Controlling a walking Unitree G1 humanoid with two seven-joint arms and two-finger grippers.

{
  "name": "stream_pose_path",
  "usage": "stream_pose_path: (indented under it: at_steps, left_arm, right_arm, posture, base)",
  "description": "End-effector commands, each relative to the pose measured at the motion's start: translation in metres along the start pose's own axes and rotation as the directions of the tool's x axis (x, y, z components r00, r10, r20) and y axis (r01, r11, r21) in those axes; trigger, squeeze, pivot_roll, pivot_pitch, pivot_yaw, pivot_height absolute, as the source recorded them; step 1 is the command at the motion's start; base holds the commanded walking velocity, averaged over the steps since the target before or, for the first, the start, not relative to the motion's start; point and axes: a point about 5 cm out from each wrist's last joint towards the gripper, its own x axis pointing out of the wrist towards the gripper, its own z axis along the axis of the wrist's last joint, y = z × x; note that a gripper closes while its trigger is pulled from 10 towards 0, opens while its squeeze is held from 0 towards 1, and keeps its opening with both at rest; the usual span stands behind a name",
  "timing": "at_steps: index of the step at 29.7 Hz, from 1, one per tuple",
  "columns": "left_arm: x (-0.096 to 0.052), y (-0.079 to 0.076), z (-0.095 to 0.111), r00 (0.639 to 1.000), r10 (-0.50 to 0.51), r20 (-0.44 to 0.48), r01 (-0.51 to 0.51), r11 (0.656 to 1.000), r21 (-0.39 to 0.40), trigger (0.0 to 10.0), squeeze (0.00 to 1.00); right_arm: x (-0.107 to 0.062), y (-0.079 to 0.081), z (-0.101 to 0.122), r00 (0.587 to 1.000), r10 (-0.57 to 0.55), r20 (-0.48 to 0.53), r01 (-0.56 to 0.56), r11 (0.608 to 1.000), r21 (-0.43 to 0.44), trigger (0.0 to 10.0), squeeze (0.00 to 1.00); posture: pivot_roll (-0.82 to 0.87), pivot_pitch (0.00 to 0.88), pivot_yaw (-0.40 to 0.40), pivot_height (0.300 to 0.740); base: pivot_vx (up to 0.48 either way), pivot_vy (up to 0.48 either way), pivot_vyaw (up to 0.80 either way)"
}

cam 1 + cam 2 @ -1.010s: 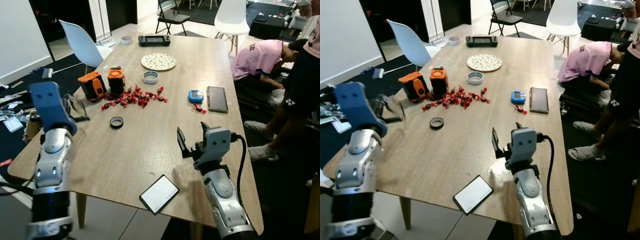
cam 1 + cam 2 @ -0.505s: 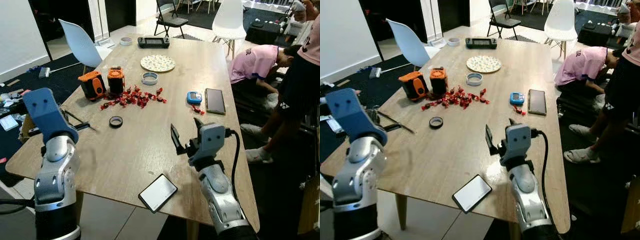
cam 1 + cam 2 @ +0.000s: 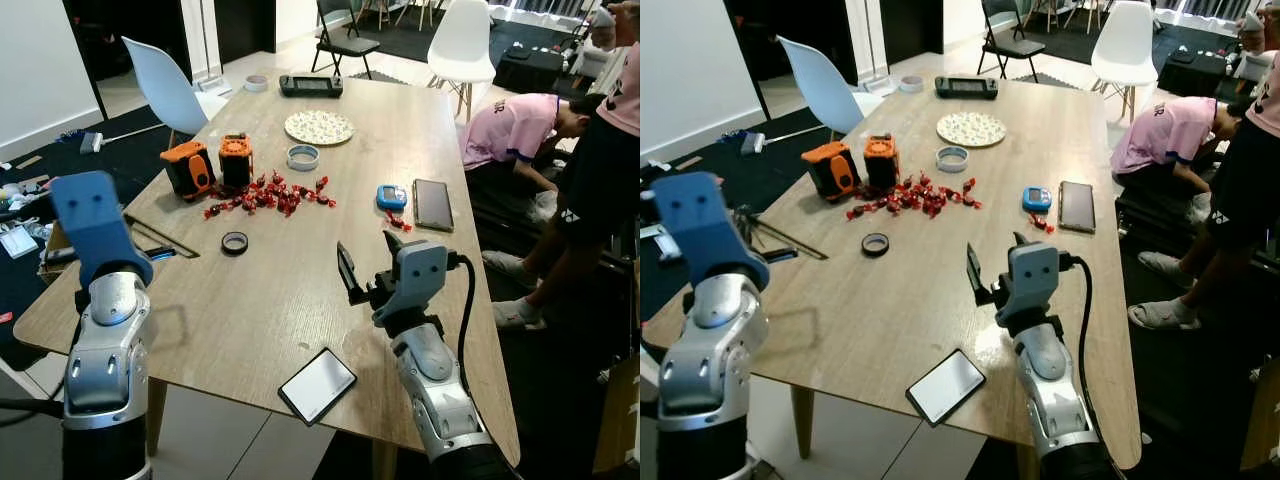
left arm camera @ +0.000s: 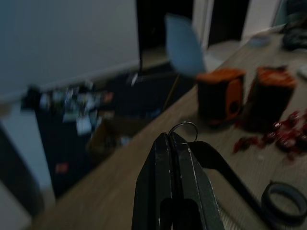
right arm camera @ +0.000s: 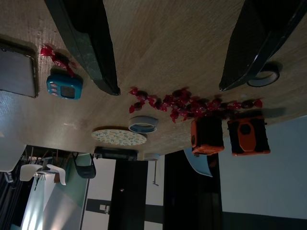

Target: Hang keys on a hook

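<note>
In the left wrist view my left gripper [image 4: 169, 138] is shut, and a small metal key ring [image 4: 184, 128] sticks out at its fingertips. That arm [image 3: 92, 225] hangs over the table's left edge, the key ring's thin black strap lying low over the wood. My right gripper [image 3: 367, 268] hovers above the middle of the wooden table [image 3: 270, 300], open. The right wrist view shows its two fingers [image 5: 91, 43] wide apart with nothing between them.
Two orange boxes [image 3: 208, 165], scattered red candies [image 3: 265, 196] and a black tape ring [image 3: 234, 243] lie ahead of the left gripper. A white phone [image 3: 317, 385] lies at the near edge and a dark phone [image 3: 434, 203] on the right. People [image 3: 520, 125] stand on the right.
The view has swayed a little. My left arm has shifted slightly at the table's left edge, fingers still shut. The right gripper stays open in much the same spot.
</note>
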Motion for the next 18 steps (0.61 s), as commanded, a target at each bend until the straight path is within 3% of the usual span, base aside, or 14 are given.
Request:
stream_pose_path:
  at_steps: [1, 5, 18]
  left_arm:
    - [-0.001, 0.0, -0.003, 0.999, -0.025, 0.025, 0.023, 0.998, 0.05, 10.0, 0.0]
    - [-0.004, -0.004, -0.003, 0.994, -0.093, 0.06, 0.088, 0.993, 0.077, 10.0, 0.0]
    - [-0.01, -0.012, -0.012, 0.983, -0.165, 0.081, 0.156, 0.982, 0.111, 10.0, 0.0]
  right_arm:
    - [-0.002, -0.002, -0.004, 1.0, -0.007, -0.01, 0.007, 1.0, 0.017, 10.0, 0.0]
    - [-0.003, -0.004, -0.007, 0.999, -0.031, -0.027, 0.033, 0.996, 0.081, 10.0, 0.0]
    - [-0.005, -0.004, -0.011, 0.999, -0.035, -0.039, 0.039, 0.995, 0.095, 10.0, 0.0]
  posture:
    - [0.18, 0.131, -0.045, 0.74]
    - [0.18, 0.124, -0.045, 0.74]
    - [0.18, 0.108, -0.04, 0.74]
  base:
    - [0.0, 0.0, 0.0]
    - [0.0, 0.0, 0.0]
    - [0.0, 0.0, 0.0]
